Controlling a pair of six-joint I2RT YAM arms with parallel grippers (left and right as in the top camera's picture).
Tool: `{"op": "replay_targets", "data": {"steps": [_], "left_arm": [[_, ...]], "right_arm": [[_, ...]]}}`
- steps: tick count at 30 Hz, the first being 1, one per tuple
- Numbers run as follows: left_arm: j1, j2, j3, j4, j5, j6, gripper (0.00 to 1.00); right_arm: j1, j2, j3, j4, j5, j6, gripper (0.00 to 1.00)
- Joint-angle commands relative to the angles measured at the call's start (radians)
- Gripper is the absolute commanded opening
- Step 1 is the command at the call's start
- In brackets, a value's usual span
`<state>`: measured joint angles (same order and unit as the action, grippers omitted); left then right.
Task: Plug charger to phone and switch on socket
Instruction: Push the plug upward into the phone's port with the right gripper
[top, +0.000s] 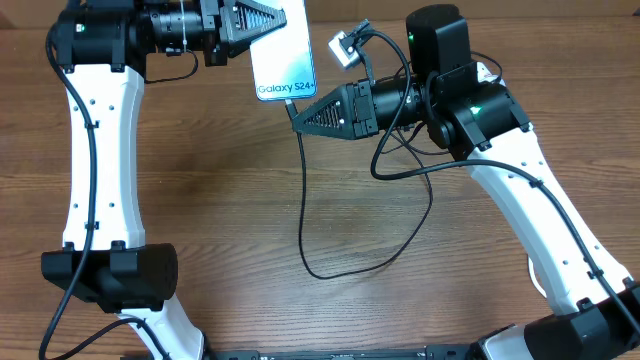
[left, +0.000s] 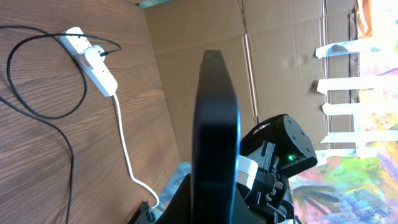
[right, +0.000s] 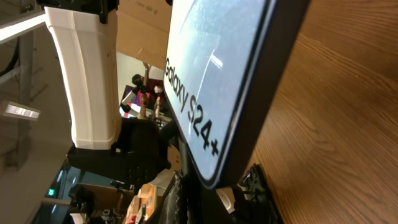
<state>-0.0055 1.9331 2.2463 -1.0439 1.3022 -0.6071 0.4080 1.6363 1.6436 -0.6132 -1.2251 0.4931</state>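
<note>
Black and thin, the charger (top: 305, 220) loops across the wooden desk (top: 200, 200) toward six o'clock. Its tip is pinched in the closed right fingers (top: 320, 112), right at the lower edge of the phone (top: 283, 55). At twelve o'clock in the overhead view, the left fingers (top: 255, 22) grip the phone clear of the desk, probably to steady its port for plugging. Whether the tip is seated is hidden. In the left wrist view the socket (left: 93, 59) lies at ten o'clock, its switch too small to read. No containers are visible.
</note>
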Motion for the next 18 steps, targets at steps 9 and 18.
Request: {"op": "replay_targets", "data": {"steps": [9, 18], "left_arm": [[0.003, -0.009, 0.007, 0.001, 0.078, 0.016, 0.04], [-0.009, -0.009, 0.007, 0.001, 0.078, 0.000, 0.04]], "right_arm": [[-0.014, -0.024, 0.014, 0.014, 0.020, 0.005, 0.04], [0.011, -0.024, 0.013, 0.038, 0.116, 0.058, 0.04]]}}
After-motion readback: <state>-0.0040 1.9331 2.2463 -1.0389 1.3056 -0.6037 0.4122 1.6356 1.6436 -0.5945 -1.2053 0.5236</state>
